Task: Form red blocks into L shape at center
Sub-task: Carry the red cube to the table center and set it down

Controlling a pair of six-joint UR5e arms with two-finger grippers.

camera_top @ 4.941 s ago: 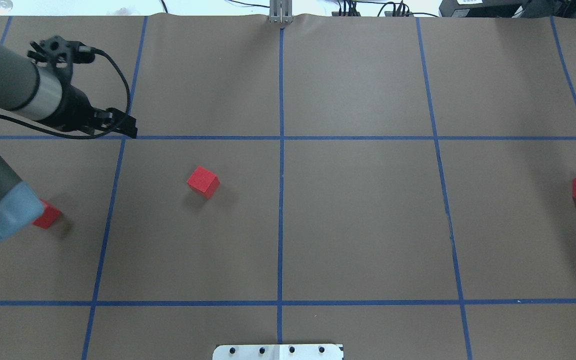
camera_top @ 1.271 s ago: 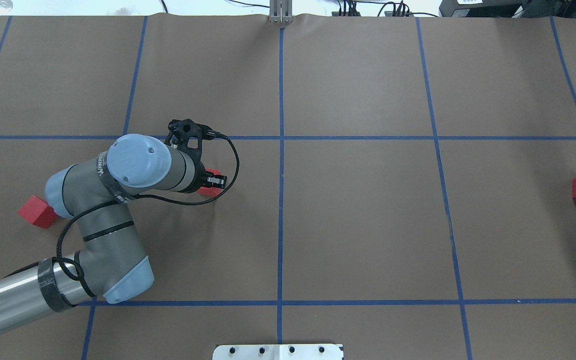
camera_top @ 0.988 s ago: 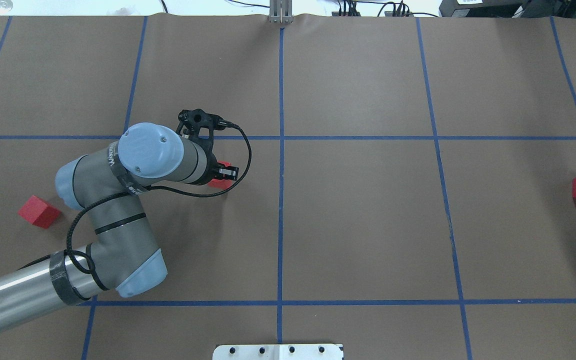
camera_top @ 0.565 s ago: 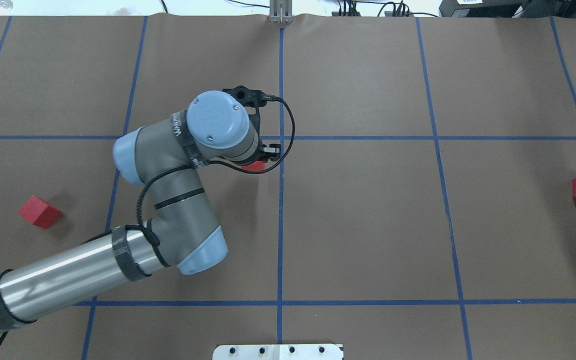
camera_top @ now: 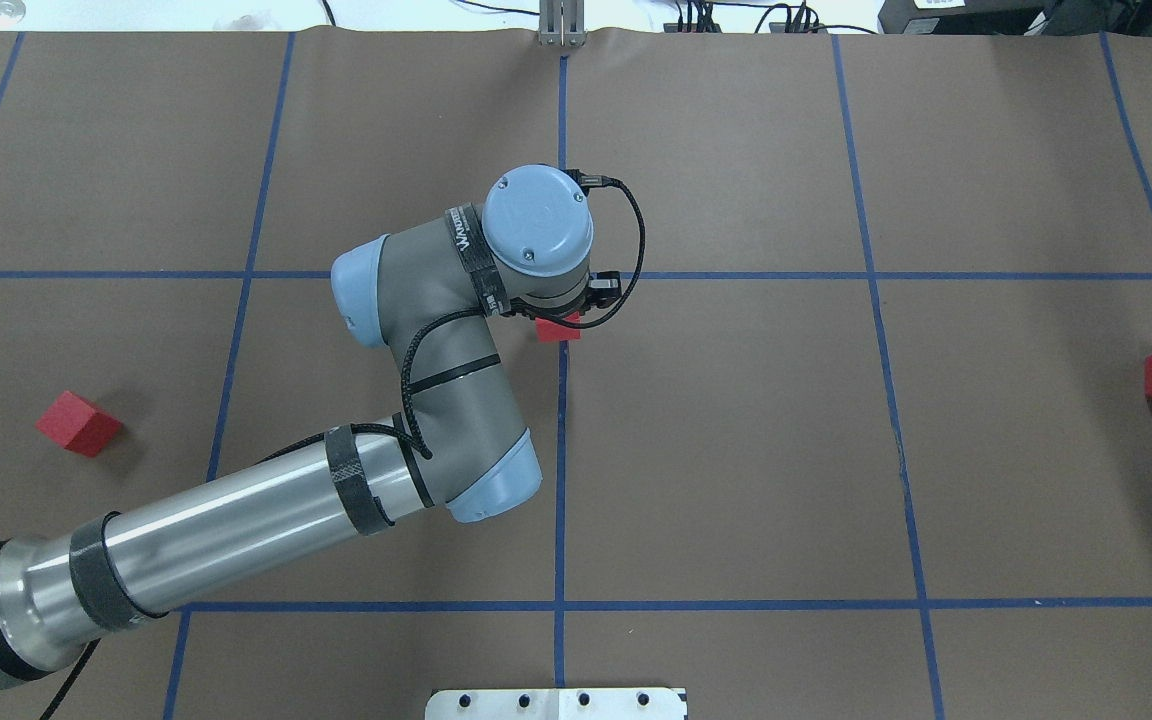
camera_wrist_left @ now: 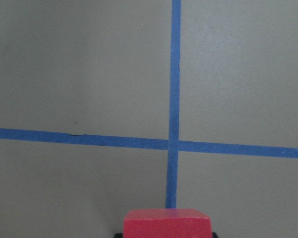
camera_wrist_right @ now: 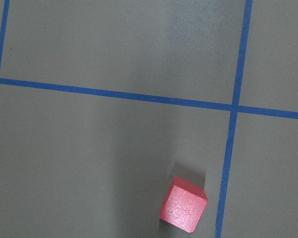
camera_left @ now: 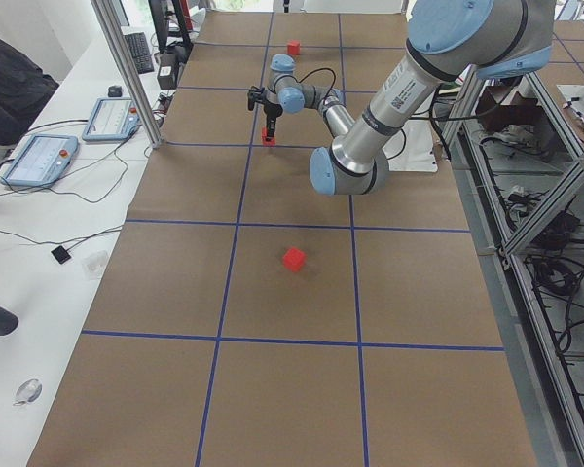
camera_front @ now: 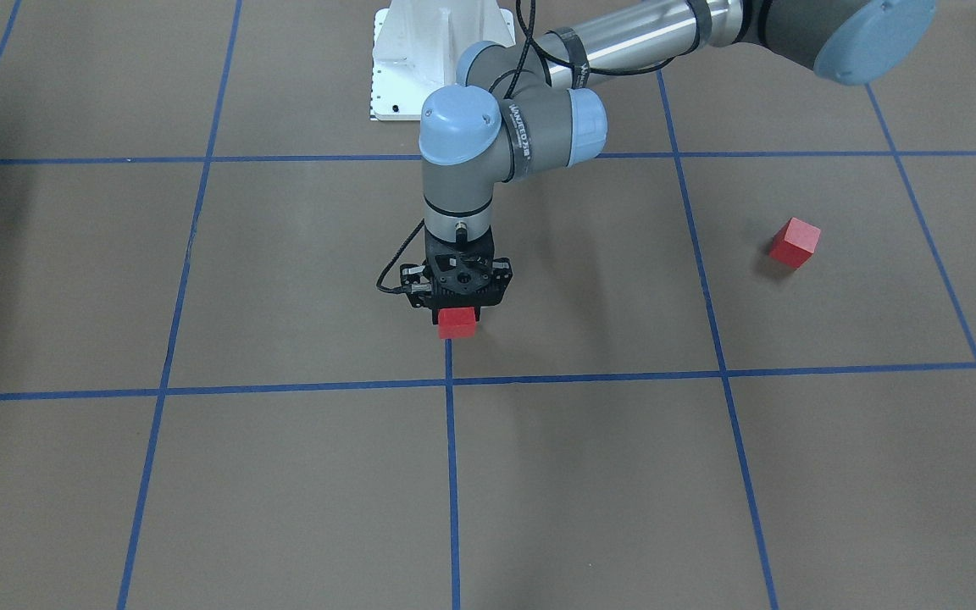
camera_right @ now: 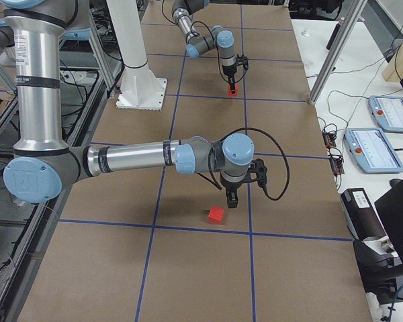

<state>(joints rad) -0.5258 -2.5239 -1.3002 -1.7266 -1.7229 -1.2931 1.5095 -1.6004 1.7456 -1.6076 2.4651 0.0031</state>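
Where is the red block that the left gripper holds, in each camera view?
Front-facing: held red block at centre, just above the tape crossing.
Overhead: centre, just below that crossing, mostly hidden under the wrist.
Exterior left: far away, top centre.
Exterior right: far away, top centre.
Left wrist: bottom edge, centre.
Right wrist: not in it; that is another red block.

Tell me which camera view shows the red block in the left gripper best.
The exterior front-facing view: the held block shows clearly below the left gripper, near the tape crossing. Overhead, the wrist covers most of it. The left wrist-mounted view catches only its top edge. Both side views show it small and far away.
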